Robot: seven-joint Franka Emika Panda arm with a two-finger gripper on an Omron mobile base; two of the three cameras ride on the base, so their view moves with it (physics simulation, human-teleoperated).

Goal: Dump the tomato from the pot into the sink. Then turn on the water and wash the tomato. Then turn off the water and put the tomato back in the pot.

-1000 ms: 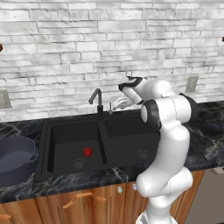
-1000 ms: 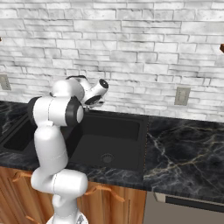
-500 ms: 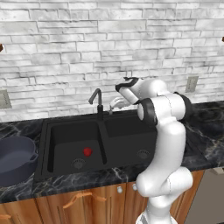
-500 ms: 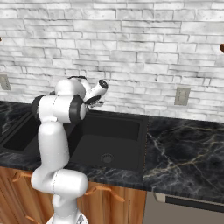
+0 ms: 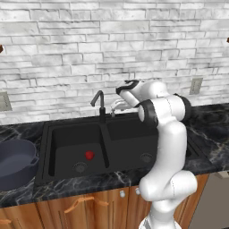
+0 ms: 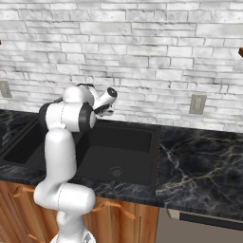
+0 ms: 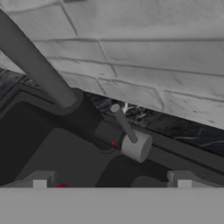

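Tomato (image 5: 89, 154) in left basin of sink (image 5: 67, 134), dumped from pot (image 5: 15, 161) now on tabletop (image 5: 210, 120) at far left. Fingers (image 7: 112, 180) apart, empty, near faucet lever (image 7: 124, 124). Left, seemingly: water on, wash, water off, tomato back in pot.

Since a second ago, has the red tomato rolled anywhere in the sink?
No. The tomato sits in the same spot on the floor of the sink's left basin, just up and right of that basin's drain, as before.
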